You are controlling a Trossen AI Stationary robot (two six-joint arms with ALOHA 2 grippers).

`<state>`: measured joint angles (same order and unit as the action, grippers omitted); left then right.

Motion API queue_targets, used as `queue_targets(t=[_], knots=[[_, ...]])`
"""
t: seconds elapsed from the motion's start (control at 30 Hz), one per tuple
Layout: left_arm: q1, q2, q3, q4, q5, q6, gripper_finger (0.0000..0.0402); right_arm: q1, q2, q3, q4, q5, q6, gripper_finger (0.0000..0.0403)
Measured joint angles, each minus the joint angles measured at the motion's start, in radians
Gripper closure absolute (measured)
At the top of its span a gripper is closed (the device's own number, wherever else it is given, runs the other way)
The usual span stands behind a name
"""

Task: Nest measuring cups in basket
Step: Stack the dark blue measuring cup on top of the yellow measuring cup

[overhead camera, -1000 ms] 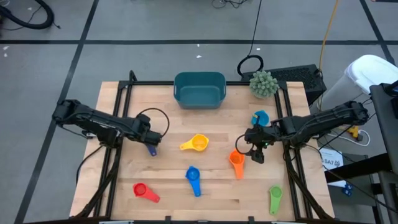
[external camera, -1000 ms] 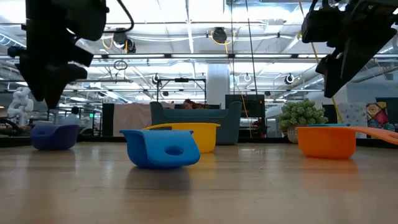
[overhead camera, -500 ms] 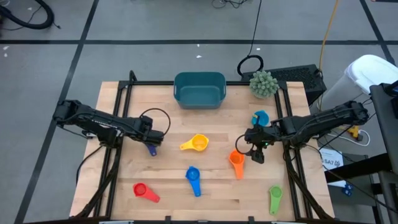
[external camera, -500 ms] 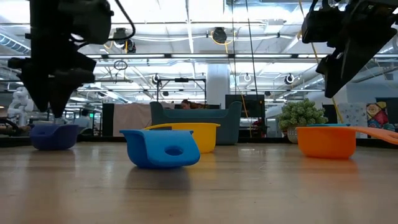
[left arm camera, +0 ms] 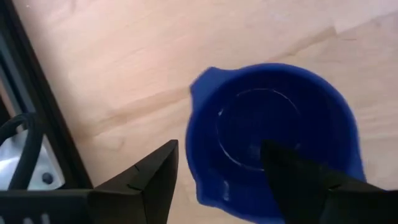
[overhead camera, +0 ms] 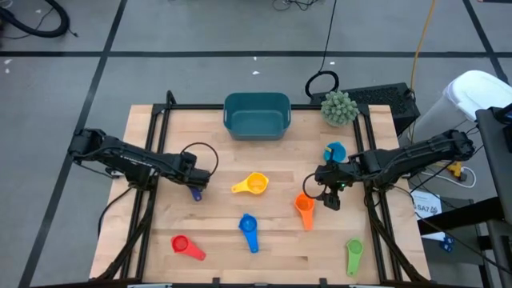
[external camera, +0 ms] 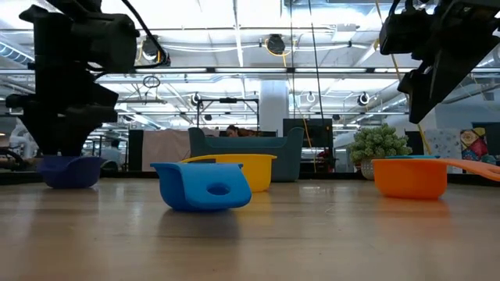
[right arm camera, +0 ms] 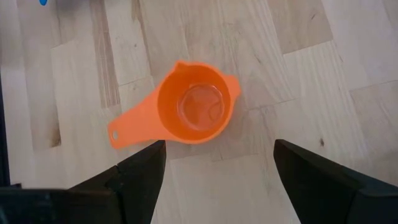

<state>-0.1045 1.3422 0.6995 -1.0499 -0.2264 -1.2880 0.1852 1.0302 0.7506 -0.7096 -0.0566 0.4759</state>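
Left gripper (left arm camera: 214, 177) sits low over the dark blue cup (left arm camera: 273, 140) on the table's left side, jaws spread with one finger (left arm camera: 311, 180) inside the bowl and the other outside its rim, not clamped. Right gripper (right arm camera: 214, 165) hangs above the orange cup (right arm camera: 193, 112) at right of centre, jaws wide and holding nothing. Basket (overhead camera: 256, 114) stands at the far edge of the table (overhead camera: 224, 160); yellow cup (overhead camera: 251, 185), blue cup (overhead camera: 249, 230), red cup (overhead camera: 186, 246), green cup (overhead camera: 354, 254) and light blue cup (overhead camera: 334, 151) lie scattered outside it.
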Motion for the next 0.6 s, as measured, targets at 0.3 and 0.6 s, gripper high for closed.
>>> queue_targets(t=[0.3,0.6], knots=[[0.045,0.0,-0.018,0.005,-0.001,0.06,0.0172,0.0,0.0,0.0,0.0,0.0,-0.001,0.0115],[0.048,0.0,-0.018,0.011,-0.01,0.1,0.0198,0.0,0.0,0.0,0.0,0.0,-0.008,0.0115]])
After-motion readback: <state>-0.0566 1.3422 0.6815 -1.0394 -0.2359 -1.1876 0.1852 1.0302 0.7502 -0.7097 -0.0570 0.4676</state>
